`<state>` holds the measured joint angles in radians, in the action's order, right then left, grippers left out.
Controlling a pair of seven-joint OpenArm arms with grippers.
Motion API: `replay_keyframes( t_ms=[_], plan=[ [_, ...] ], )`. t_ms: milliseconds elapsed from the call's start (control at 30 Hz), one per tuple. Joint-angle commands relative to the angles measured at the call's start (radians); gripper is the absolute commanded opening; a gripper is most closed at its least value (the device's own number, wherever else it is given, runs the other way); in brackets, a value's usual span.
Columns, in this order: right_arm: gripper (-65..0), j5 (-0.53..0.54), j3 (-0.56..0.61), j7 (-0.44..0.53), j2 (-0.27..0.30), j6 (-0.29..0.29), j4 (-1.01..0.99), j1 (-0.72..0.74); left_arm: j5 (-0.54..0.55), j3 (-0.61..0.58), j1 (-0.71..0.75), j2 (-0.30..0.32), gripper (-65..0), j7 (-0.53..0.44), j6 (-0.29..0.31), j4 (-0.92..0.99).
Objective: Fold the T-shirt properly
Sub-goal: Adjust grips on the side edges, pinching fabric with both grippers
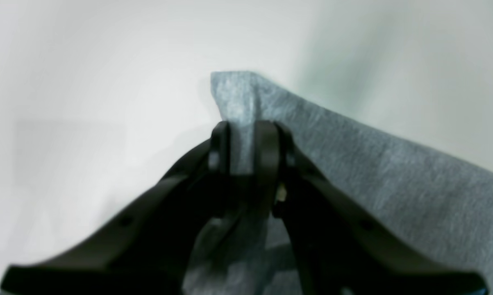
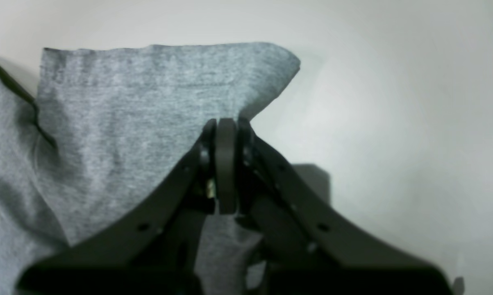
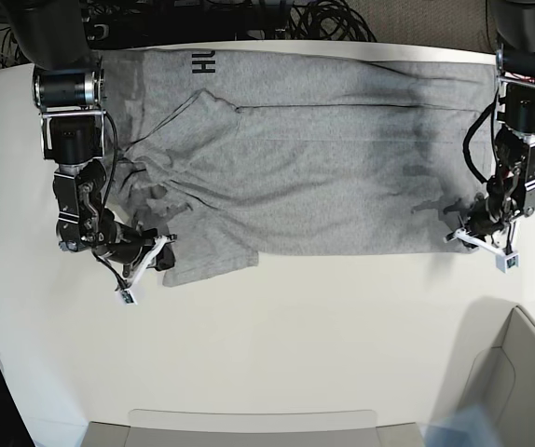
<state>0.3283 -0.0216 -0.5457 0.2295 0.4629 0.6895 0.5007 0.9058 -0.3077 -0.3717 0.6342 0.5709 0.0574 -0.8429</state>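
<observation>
Pinching T-shirt (image 3: 314,177) hem corner, left tool (image 1: 243,141), and sleeve end, right tool (image 2: 226,135); bare table (image 3: 295,354) nearside.

Soft heather-grey cotton T-shirt (image 3: 323,177), matt, finely flecked knit, lightly creased, with flat black printed lettering (image 3: 202,62). Smooth white tabletop (image 3: 277,345) with a faint satin sheen. Matt black plastic fingers on the left gripper (image 1: 244,139) and the right gripper (image 2: 226,135).
</observation>
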Motion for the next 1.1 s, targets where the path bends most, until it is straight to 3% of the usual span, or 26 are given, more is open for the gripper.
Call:
replay_keyframes(
  t_ms=[0,233,367,700,1067],
  plan=[
    [-65.0,-0.028,0.001,-0.003,0.011,-0.016,-0.007,0.036,0.006,0.002,-0.013,0.008,-56.3,-0.002,0.002,-0.002],
    [-65.0,-0.188,-0.008,0.036,0.005,-0.016,-0.089,0.171,0.006,0.002,-0.063,0.008,-58.3,-0.05,0.002,0.012],
    [-65.0,-0.191,-0.008,0.083,0.006,-0.016,-0.106,0.229,0.006,0.002,-0.117,0.008,-58.3,-0.064,0.002,0.076],
    [-65.0,-0.192,-0.001,0.088,0.006,-0.016,-0.132,0.367,0.006,0.002,-0.178,0.009,-58.3,-0.101,0.002,0.106],
    [-65.0,-0.192,-0.001,0.078,0.008,-0.013,-0.086,0.295,0.006,0.008,-0.152,0.011,-59.4,-0.104,0.005,0.095]
  ],
)
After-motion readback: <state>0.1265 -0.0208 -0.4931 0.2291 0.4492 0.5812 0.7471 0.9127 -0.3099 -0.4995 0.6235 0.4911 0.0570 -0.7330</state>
